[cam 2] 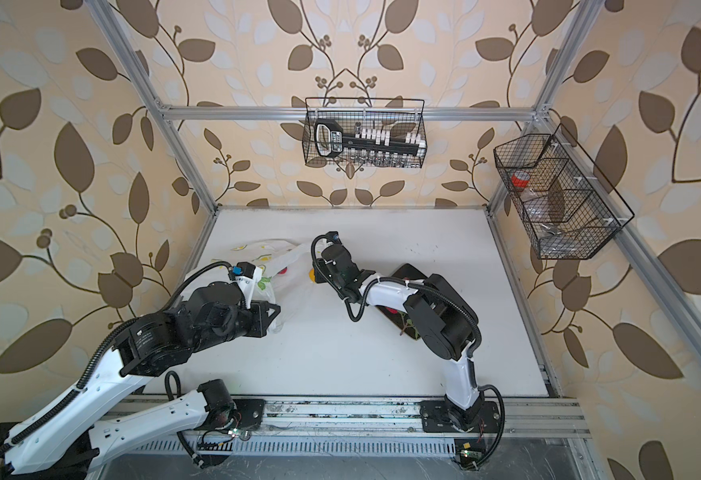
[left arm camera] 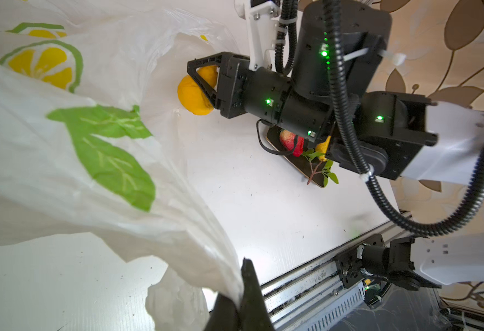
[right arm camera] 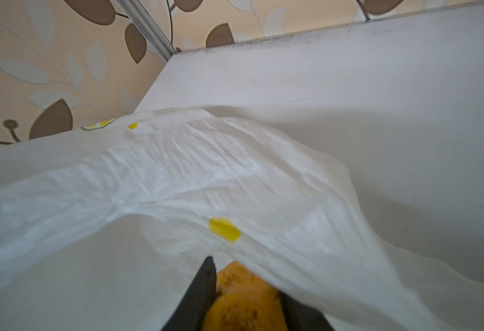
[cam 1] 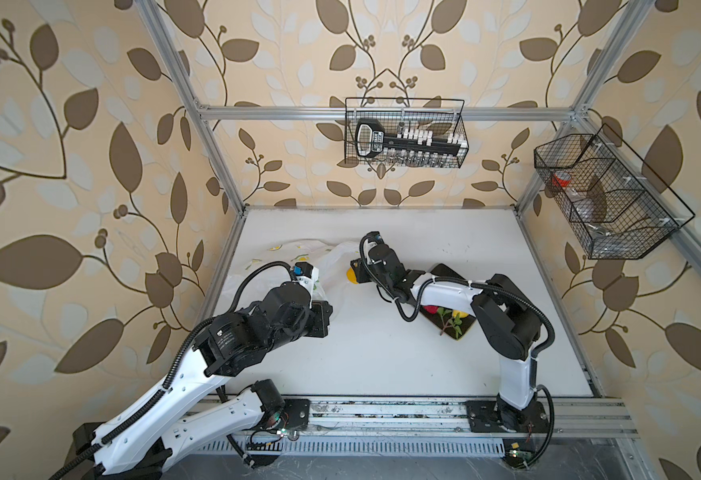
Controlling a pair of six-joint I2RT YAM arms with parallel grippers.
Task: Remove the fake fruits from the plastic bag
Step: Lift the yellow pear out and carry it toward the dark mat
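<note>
A: Starting in a top view, where does the thin white plastic bag printed with lemon slices and green leaves [cam 1: 294, 255] lie?

B: On the white table [cam 1: 382, 357], left of centre. The left gripper [cam 1: 327, 316] sits at its near edge; the right gripper [cam 1: 353, 273], at its open side, has an orange-yellow lumpy plastic fruit [cam 1: 350, 278].

A: Left wrist view?

B: The left claw is clamped tight on a bunched bag edge. The right claw is partly closed, pinching the orange fruit. Beyond, a dark square plate [left arm camera: 301, 166] carries a red plastic fruit [left arm camera: 289, 140] and a yellow one with a green leafy twig [left arm camera: 322, 149].

A: Right wrist view?

B: The orange fruit sits between two dark fingers [right arm camera: 203, 289], beneath a fold of bag.
</note>
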